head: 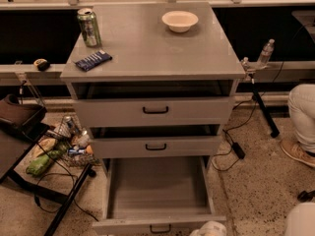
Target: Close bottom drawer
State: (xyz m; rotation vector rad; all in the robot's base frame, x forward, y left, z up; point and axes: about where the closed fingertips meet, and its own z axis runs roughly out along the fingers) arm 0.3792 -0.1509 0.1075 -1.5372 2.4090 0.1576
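Observation:
The bottom drawer (157,188) of the grey cabinet (147,48) is pulled far out toward me and its inside is bare. Its front panel with the small black bar handle (160,228) lies at the bottom edge of the camera view. The middle drawer (155,146) and the top drawer (155,110) are each out a little. My gripper (209,228) shows only as a white rounded piece at the bottom edge, in front of the right part of the bottom drawer's front panel. Another white arm part (301,221) sits at the bottom right corner.
On the cabinet top stand a green can (89,27), a blue packet (93,60) and a white bowl (179,20). A black stand with snacks and cables (59,149) is at the left. A person's leg and shoe (301,127) and floor cables (236,146) are at the right.

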